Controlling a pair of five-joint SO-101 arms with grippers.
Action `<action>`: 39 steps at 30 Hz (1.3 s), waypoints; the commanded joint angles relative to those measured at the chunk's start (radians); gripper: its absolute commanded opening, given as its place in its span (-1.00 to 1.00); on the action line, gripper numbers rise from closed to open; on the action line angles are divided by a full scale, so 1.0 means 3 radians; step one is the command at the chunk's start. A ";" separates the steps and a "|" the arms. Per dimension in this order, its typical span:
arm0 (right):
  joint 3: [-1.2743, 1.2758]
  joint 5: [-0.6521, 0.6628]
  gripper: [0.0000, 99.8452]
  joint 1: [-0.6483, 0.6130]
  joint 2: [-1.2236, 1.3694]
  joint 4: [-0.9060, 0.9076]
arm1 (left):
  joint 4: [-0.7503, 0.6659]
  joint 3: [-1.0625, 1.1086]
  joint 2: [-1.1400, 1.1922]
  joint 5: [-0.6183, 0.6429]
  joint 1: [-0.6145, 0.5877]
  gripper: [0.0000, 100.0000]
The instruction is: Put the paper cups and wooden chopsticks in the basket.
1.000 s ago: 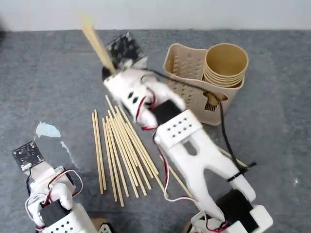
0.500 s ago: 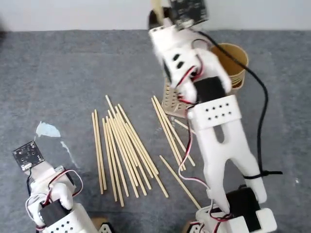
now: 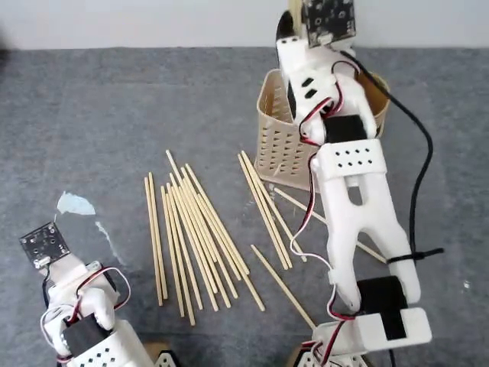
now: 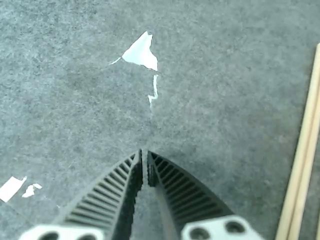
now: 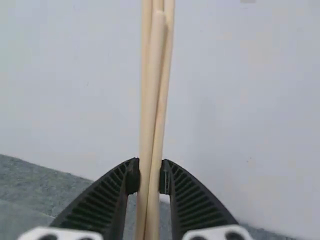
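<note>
My right gripper (image 5: 148,176) is shut on a small bundle of wooden chopsticks (image 5: 155,90) that stand upright against the pale wall. In the high view that arm reaches over the beige basket (image 3: 279,141), the held chopsticks (image 3: 293,15) poking up at the picture's top edge. The paper cups (image 3: 380,95) sit stacked in the basket, mostly hidden by the arm. Several loose chopsticks (image 3: 195,233) lie fanned out on the grey mat, and a few more chopsticks (image 3: 263,206) lie beside the basket. My left gripper (image 4: 145,165) is shut and empty, low over the mat.
A torn white scrap (image 4: 141,51) lies on the grey mat ahead of my left gripper, also seen from above as a pale patch (image 3: 75,205). Two chopsticks (image 4: 302,150) lie at the edge of the left wrist view. The white wall runs along the mat's far side.
My right arm has swung from the chopstick pile to the right and back, carrying the bundle up over the basket. The left arm has not moved.
</note>
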 commanded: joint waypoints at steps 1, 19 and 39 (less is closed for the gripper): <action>0.0164 0.0041 -0.98 0.0003 -0.0192 -0.0100 | -0.0066 -0.0028 -0.0061 0.0020 0.0000 -0.97; 0.1227 0.0046 -0.68 -0.0090 -0.1036 -0.0090 | -0.0072 -0.0028 -0.0061 0.0020 0.0000 -0.97; -0.0358 -0.0476 -0.69 -0.0913 -0.0657 0.3429 | -0.0072 -0.0028 -0.0061 0.0020 0.0000 -0.97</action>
